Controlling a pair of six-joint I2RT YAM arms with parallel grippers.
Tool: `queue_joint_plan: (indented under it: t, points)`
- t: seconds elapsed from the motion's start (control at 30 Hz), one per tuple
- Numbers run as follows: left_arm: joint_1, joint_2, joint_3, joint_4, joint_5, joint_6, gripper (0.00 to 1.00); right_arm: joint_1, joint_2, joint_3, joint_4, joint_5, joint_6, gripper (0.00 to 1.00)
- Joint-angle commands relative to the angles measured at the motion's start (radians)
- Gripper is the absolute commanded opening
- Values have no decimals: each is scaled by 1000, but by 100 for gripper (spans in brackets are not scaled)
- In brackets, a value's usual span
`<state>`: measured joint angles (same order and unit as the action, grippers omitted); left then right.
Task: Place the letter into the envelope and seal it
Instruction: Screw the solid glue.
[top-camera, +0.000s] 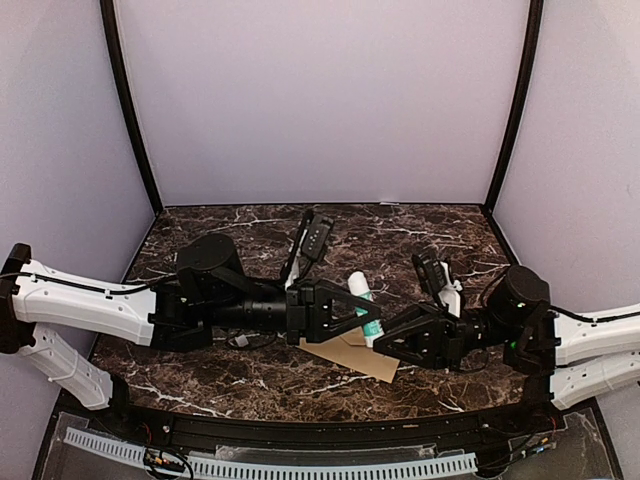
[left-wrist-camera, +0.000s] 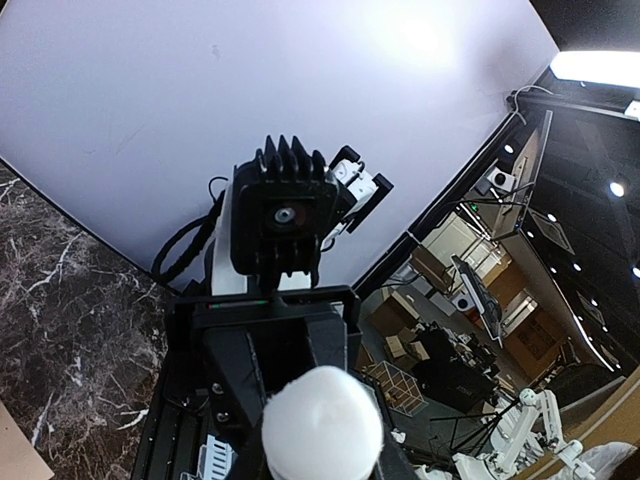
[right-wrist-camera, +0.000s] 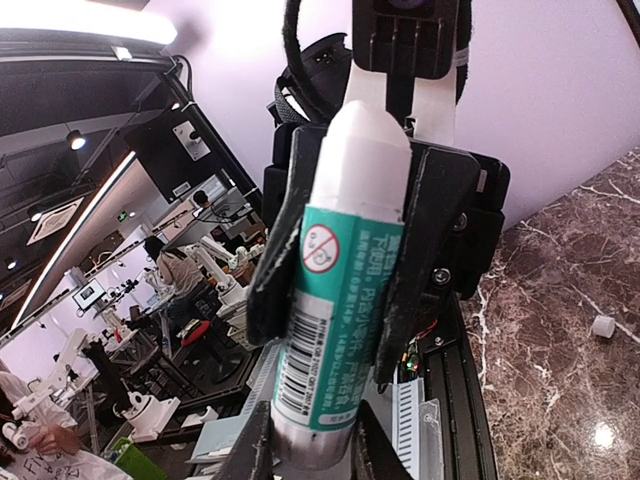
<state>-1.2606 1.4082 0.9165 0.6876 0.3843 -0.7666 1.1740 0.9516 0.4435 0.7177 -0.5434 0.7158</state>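
Note:
A glue stick (top-camera: 364, 303) with a white cap and a teal label is held above the table between both grippers. My left gripper (top-camera: 340, 308) is shut on its upper body; the white cap (left-wrist-camera: 320, 425) faces the left wrist camera. My right gripper (right-wrist-camera: 305, 452) is shut on the base of the glue stick (right-wrist-camera: 345, 300), and it also shows in the top view (top-camera: 398, 345). The tan envelope (top-camera: 352, 355) lies flat on the table under the grippers; a corner of it shows in the left wrist view (left-wrist-camera: 14, 452). The letter is not in view.
The dark marble table (top-camera: 420, 225) is bounded by lilac walls at the back and sides. A small white piece (right-wrist-camera: 601, 326) lies on the marble to the left. A black rail with a white slotted strip (top-camera: 300, 465) runs along the near edge.

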Motion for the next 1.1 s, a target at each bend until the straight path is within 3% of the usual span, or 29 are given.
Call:
queue_joint_plan:
  t: [0.0,0.27,0.7,0.9,1.07]
  points:
    - [-3,-24,15,-20,-36,16,0,-6,-30,23,27,53,-31,7]
    - [-3,-48,15,-188,-208,72,0,-6,-42,129,-285,299,-140,7]
    - [-3,2,65,-380,-439,31,0,14,219,416,-629,667,-225,6]
    - [7,11,54,-413,-510,-15,0,64,367,578,-785,884,-237,5]
    - [40,-5,-8,-357,-492,-102,0,93,431,628,-803,932,-220,6]
